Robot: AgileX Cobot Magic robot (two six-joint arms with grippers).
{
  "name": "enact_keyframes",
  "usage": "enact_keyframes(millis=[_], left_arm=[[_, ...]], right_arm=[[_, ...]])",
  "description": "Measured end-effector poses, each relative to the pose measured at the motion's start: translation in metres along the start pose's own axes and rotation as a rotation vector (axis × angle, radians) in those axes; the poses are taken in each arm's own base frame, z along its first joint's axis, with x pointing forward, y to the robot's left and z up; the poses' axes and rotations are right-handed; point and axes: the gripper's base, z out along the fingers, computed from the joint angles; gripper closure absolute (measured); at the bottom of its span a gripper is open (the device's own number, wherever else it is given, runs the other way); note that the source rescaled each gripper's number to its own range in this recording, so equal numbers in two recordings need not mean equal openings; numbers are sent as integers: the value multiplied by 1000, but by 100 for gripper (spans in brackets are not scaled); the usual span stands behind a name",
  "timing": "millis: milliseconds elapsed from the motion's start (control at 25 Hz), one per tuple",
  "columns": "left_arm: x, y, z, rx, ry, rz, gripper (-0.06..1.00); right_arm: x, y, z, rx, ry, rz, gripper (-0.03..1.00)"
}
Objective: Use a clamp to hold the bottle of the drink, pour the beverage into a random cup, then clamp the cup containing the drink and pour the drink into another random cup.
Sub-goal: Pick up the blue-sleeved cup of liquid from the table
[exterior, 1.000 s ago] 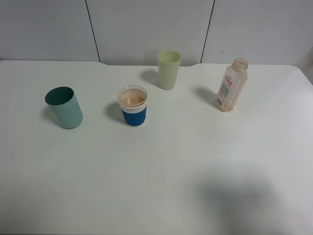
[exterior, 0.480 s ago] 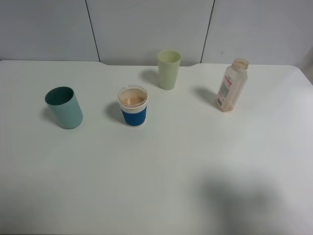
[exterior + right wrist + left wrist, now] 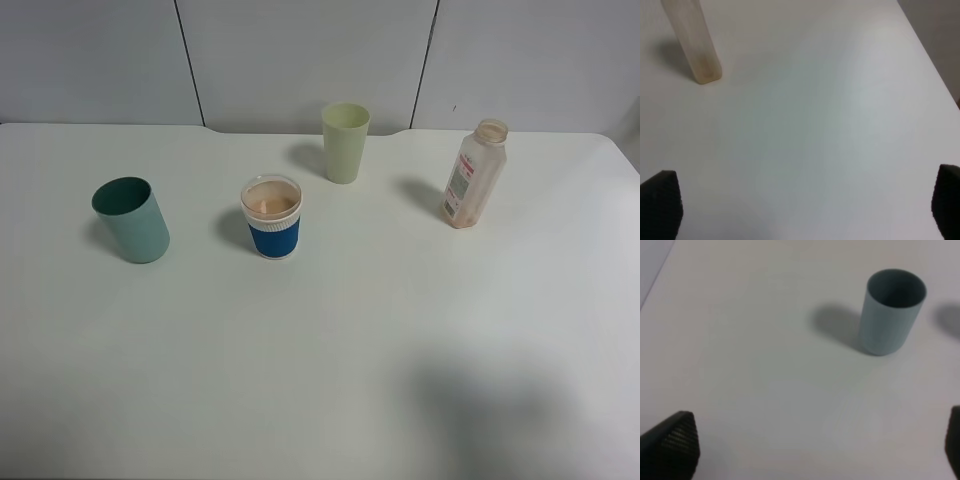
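1. both your hands are empty. the left gripper (image 3: 812,445) and the right gripper (image 3: 804,202) each show only two dark fingertips spread wide at the edges of their wrist views, with bare table (image 3: 350,330) between them.
2. the blue cup (image 3: 271,222) stands upright near the middle of the table. the teal cup (image 3: 132,220) is to its left, and the green tumbler (image 3: 345,145) is behind it to the right.
3. the drink (image 3: 270,203) sits high in the blue cup, close under the clear rim. the bottle (image 3: 474,177), far right, looks almost drained, so the cup is probably your next pick.
4. expect a light, thin-walled cup made heavier by the liquid. it may flex if you squeeze hard, and that would push the drink over the rim.
5. take hold on the blue band, about mid-height and below the ribbed collar. the clear rim looks flimsy and slick, so keep off it.
6. lift it level and slowly, because so full a cup will slosh.
7. the tumbler looks empty, tall and narrow. it will likely tip at a nudge, so pour from above without touching it.
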Motion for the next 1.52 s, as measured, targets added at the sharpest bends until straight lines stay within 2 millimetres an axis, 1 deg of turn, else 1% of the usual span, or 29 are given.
enact_keyframes(millis=[1280, 1520], left_arm=[[0, 0, 0, 2, 0, 2, -6], [-1, -8, 0, 89, -4, -44, -6]], right_arm=[[0, 0, 0, 0, 0, 0, -3], [0, 0, 0, 0, 0, 0, -3]])
